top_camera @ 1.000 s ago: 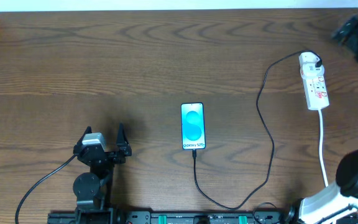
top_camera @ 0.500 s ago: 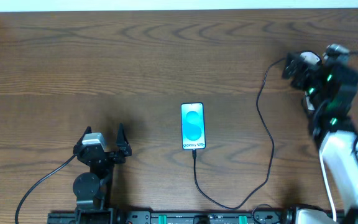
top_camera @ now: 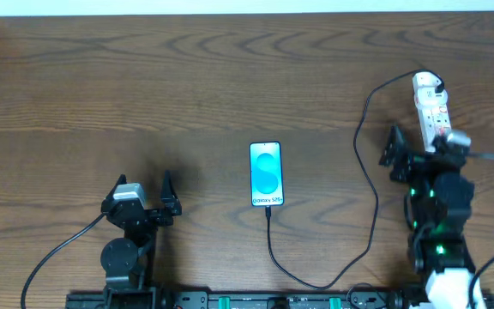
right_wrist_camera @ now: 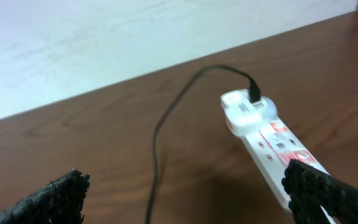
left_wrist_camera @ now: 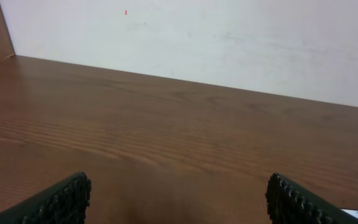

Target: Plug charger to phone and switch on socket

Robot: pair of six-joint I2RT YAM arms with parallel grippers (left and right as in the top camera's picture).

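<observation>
Phone (top_camera: 266, 174): lies flat near the middle of my table, blue screen up, its long axis running away from me; nothing grips it
Charger (top_camera: 369, 184): thin black cable; one end meets the phone's near short edge, then it loops toward the near table edge, climbs up the right side and bends over to the far end of the socket, where it enters a white block; I cannot tell how firmly the phone end is seated
Socket (top_camera: 430, 103): white strip with red marks at the far right, well apart from the phone; from overhead its near end is hidden beneath my right gripper; I cannot read the switch position
Left gripper (top_camera: 144, 183): jaws spread wide and empty, high over bare wood at the near left, well apart from the phone
Right gripper (top_camera: 424, 142): jaws spread wide, holding nothing, above the near end of the socket; in my wrist view the strip runs down beside the right-hand finger (right_wrist_camera: 328, 196), and I cannot tell whether they touch
Table (top_camera: 187, 86): brown wood grain
Wall (left_wrist_camera: 229, 37): white, beyond the far edge
</observation>
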